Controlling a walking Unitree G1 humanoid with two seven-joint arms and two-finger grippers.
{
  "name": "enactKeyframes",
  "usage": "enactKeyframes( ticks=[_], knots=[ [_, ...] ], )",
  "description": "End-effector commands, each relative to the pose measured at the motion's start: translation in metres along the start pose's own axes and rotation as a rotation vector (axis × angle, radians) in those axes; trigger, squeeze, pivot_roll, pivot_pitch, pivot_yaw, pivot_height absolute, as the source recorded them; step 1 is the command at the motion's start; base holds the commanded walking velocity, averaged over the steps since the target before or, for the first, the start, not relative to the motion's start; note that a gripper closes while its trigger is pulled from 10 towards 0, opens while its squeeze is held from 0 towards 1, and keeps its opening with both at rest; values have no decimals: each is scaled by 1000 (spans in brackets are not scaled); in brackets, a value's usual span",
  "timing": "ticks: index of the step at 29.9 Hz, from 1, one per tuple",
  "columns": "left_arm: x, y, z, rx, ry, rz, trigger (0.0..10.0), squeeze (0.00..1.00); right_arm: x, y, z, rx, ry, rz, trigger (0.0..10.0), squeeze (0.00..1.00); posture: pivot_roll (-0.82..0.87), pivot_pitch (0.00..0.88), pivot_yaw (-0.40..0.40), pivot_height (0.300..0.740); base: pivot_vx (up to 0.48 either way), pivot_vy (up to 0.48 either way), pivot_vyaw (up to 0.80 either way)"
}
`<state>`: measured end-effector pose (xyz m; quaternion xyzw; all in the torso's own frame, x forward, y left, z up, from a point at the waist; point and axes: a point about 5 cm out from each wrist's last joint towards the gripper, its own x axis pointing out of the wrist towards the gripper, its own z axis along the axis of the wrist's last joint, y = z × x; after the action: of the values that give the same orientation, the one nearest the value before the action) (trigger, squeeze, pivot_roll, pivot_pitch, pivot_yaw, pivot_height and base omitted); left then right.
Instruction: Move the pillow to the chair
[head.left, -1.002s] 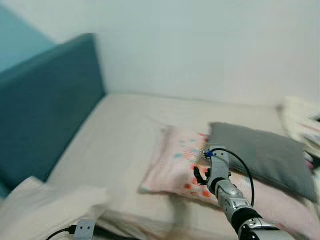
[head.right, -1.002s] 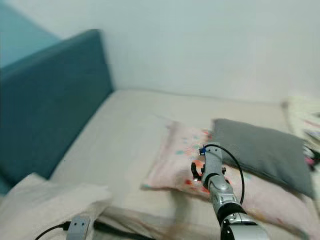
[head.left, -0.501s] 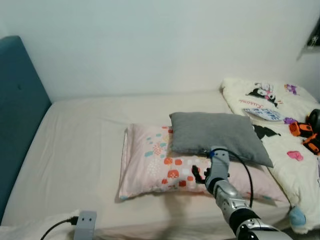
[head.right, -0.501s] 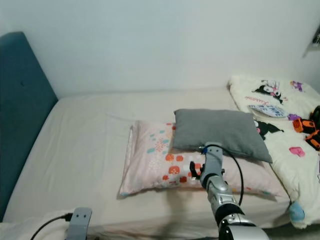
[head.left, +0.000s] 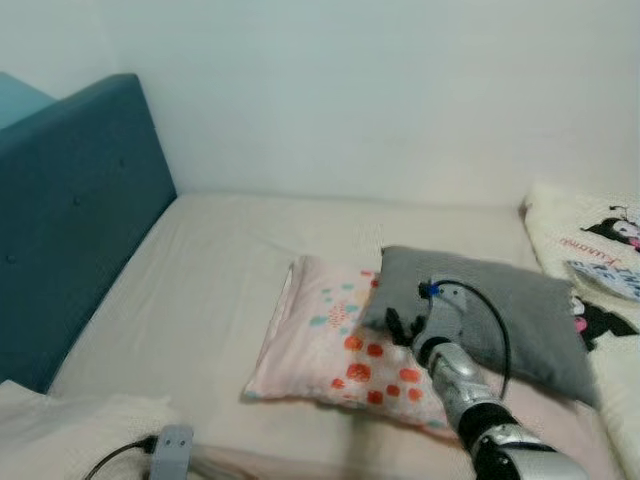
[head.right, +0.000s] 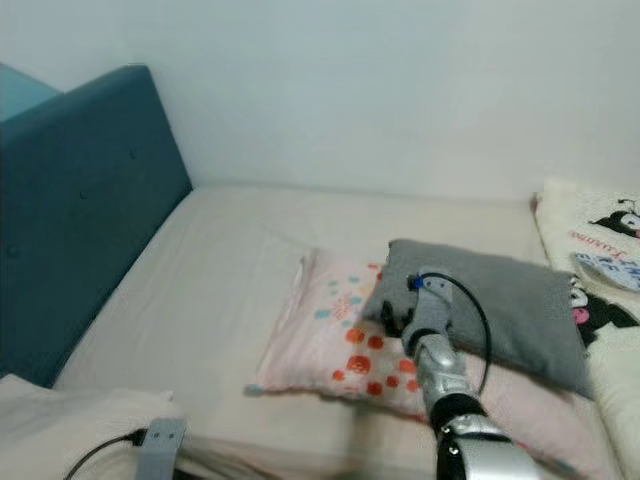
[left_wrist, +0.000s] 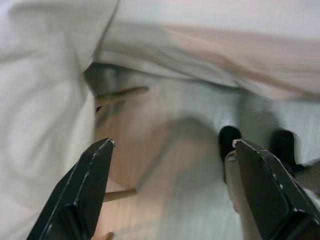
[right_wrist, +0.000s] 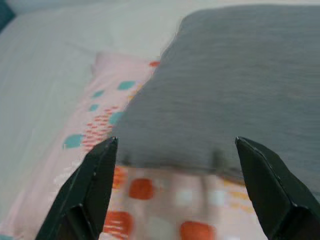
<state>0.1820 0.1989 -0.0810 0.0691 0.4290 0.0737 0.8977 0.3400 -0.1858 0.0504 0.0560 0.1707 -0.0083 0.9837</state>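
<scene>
Two pillows are lying on the bed (head.left: 200, 290): a grey pillow (right_wrist: 235, 85) overlapping a pink patterned pillow (head.left: 335, 340). The right claw (right_wrist: 175, 195) is hovering wide open, empty, at the grey pillow's near edge, with open mattress lying towards the headboard (head.left: 80, 200).

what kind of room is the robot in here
Most likely a bedroom. A bed with a pale sheet stands against a white wall, with a teal padded headboard at one end. A grey pillow lies on a pink patterned pillow, and a cartoon-print blanket lies alongside.
</scene>
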Motion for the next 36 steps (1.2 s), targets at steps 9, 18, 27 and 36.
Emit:
enactKeyframes(
  ticks=[9, 18, 27, 36],
  knots=[
    [0, 0, 1, 8, 0, -2, 10000, 0, -2, -10, -2, 16, 4, -41, 10000, 0, -131, 24, 19, 740, 0, -480, 0],
    [1, 0, 3, 17, -3, -4, 10000, 0, -2, -10, 3, 20, -25, -3, 10000, 0, -132, 15, 19, 740, 0, -480, 0],
    [1, -1, 5, 28, -9, -5, 10000, 0, -1, -12, 3, 43, -19, -14, 10000, 0, -133, 5, 21, 740, 0, -452, 350],
    [1, 4, 3, 24, 6, 22, 10000, 0, -1, -7, -6, 102, 56, 24, 10000, 0, -133, 7, 22, 740, 0, -28, 0]
  ],
)
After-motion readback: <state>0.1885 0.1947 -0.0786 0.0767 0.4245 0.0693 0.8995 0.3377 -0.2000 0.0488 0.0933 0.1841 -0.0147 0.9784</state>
